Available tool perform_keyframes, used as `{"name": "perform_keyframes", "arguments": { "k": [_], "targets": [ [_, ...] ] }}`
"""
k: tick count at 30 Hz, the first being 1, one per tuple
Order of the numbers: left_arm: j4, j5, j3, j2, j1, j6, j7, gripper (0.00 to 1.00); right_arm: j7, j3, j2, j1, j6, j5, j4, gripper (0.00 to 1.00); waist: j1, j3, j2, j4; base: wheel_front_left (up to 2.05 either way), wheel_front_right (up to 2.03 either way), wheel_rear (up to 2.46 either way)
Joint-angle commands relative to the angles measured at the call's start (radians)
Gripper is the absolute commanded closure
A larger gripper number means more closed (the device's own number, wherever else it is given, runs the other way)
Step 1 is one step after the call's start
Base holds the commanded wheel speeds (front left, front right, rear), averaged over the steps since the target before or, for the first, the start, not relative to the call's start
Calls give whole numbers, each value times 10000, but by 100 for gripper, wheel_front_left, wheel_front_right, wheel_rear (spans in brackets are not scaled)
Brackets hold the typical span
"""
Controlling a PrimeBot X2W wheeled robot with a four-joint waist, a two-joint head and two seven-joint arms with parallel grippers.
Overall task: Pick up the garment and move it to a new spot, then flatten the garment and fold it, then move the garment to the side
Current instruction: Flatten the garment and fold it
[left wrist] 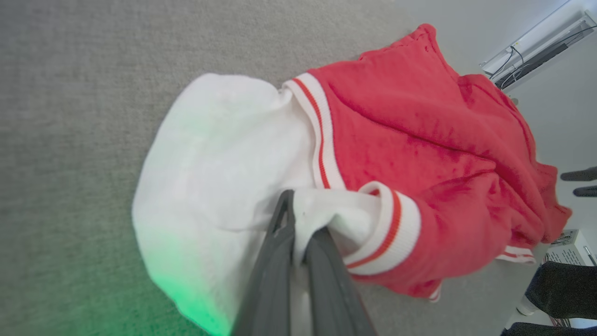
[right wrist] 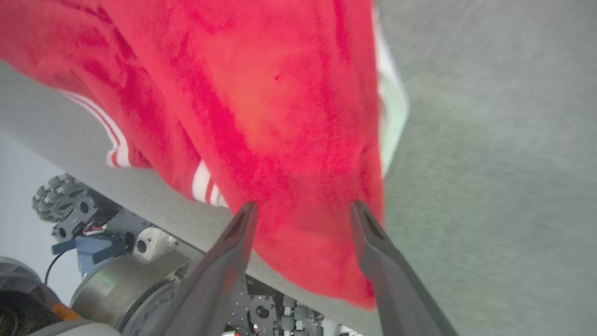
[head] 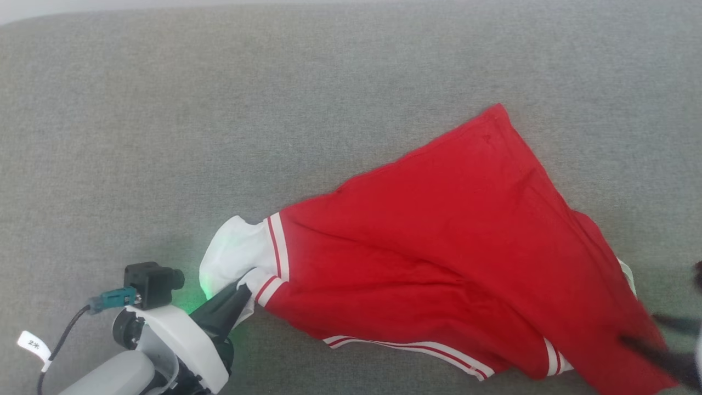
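Note:
The garment (head: pixel 460 241) lies spread on the grey cloth surface (head: pixel 219 109), bright red with a white end panel (head: pixel 233 252) at its left and striped trim along the near edge. My left gripper (head: pixel 241 293) is at the lower left, shut on a fold of that white panel; the left wrist view shows its fingers (left wrist: pixel 298 224) pinching the white cloth beside a striped cuff (left wrist: pixel 387 228). At the right edge my right gripper (head: pixel 666 340) is blurred. In the right wrist view it (right wrist: pixel 303 210) stands open, fingers spread over the garment's red corner (right wrist: pixel 298 140), which lies just short of the surface's front edge.
The surface's near edge (right wrist: pixel 140 186) runs close under the garment's right corner, with the robot's base and a toothed wheel (right wrist: pixel 60 200) below it. A white wall unit (left wrist: pixel 536 46) and a dark shape (left wrist: pixel 559 289) sit off the right side. Bare grey surface stretches far and left.

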Motion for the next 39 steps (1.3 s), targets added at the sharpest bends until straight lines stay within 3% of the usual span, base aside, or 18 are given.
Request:
{"name": "perform_keyframes", "arguments": {
  "k": [1,5,8,19,27,28,30,31,32,39],
  "targets": [
    [-23,49,30,-50,85,23,-9,100,100,-495,-57,39,-1,259,-317,0,0,52,1,65,0,0,0],
    [-63,182,9,-223,-110,-34,-16,100,210,-1868,-258,-542,1,433,-841,0,0,241,1,323,0,0,0],
    [-41,273,-13,-414,-295,-78,-21,100,-47,-2145,-224,-1643,-1,80,-726,0,0,489,1,580,0,0,0],
    [535,577,-452,-1611,-1233,-322,46,100,182,1115,329,-6808,-1,-1792,1967,0,0,1740,1,1931,0,0,0],
    [952,669,-655,-2089,-1393,-332,57,100,786,3098,22,-8061,-1,-2077,3617,0,0,2152,1,2414,0,0,0],
    [949,652,-673,-2119,-1391,-334,50,100,817,3356,-6,-8025,-1,-2015,3716,12,0,2161,1,2427,0,0,0],
    [969,593,-696,-2127,-1418,-333,42,100,826,3634,-24,-7987,1,-1819,3917,94,0,2153,1,2429,0,0,0],
    [969,593,-696,-2127,-1418,-333,42,100,826,3634,-24,-7987,1,-1819,3917,94,0,2153,1,2429,0,0,0],
    [981,557,-699,-2122,-1436,-334,38,100,789,3739,-36,-7985,1,-1751,3969,100,0,2137,1,2418,0,0,0],
    [610,165,-258,-1887,-1692,-341,13,100,-385,3276,583,-8597,-1,-1232,4279,100,0,1861,1,2072,0,0,0]
  ]
}}
